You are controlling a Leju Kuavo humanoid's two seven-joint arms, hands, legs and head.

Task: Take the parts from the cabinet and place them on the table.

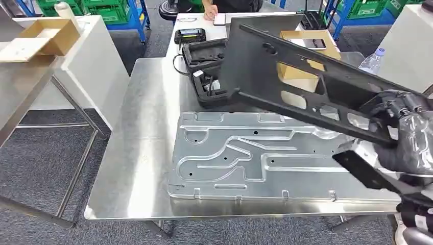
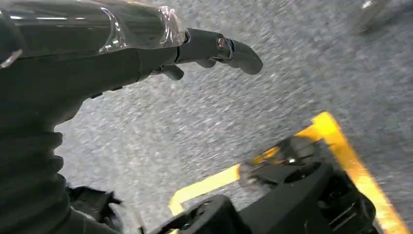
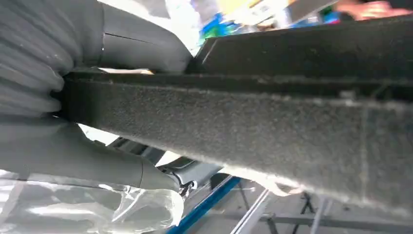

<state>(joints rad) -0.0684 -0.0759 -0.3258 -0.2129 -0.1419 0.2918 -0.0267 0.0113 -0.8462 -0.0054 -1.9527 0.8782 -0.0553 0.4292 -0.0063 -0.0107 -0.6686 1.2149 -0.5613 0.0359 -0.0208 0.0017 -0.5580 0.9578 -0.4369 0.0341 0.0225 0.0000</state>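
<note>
Right hand (image 1: pixel 403 133) grips one black panel (image 1: pixel 286 71) above one silver panel (image 1: pixel 255 153); left hand (image 2: pixel 146 53) spread.

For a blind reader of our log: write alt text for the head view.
The robot's right hand holds a long black panel tilted above a steel table, over a flat silver stamped metal part lying there. Behind it sit an open black case and a cardboard box.

One black panel (image 1: pixel 306 76), one silver plate (image 1: pixel 255 155), two cardboard boxes (image 1: pixel 48 35), one bottle (image 1: pixel 373 60).
</note>
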